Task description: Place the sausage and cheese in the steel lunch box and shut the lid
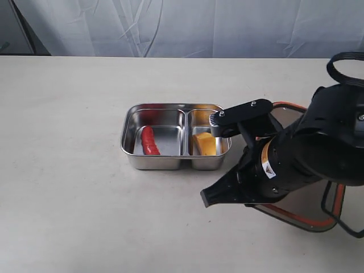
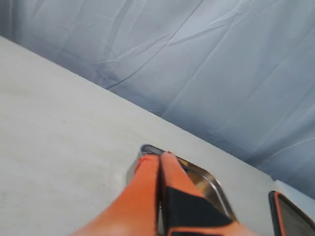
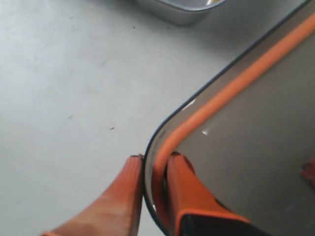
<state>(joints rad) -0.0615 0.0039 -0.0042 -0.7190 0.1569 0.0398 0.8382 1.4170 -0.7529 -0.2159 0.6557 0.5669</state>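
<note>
The steel lunch box [image 1: 129,135] stands open mid-table. The red sausage [image 1: 149,141] lies in its larger compartment and the yellow cheese [image 1: 203,144] in the smaller one. The dark translucent lid [image 1: 310,207] with its orange rim lies to the right of the box, mostly under my right arm. In the right wrist view my right gripper [image 3: 155,160] is shut on the lid [image 3: 246,123] at a rounded corner, one finger on each side of the rim. My left gripper [image 2: 160,157] is shut and empty, and a corner of the lunch box [image 2: 211,182] shows just beyond its tips. It does not show in the exterior view.
The pale table [image 1: 68,170] stretches to the left and front of the box. A wrinkled grey-white curtain [image 1: 187,25] hangs behind the far edge. The bulky right arm [image 1: 318,148] fills the right side. The box's wall [image 3: 182,12] sits a short way off from the held lid corner.
</note>
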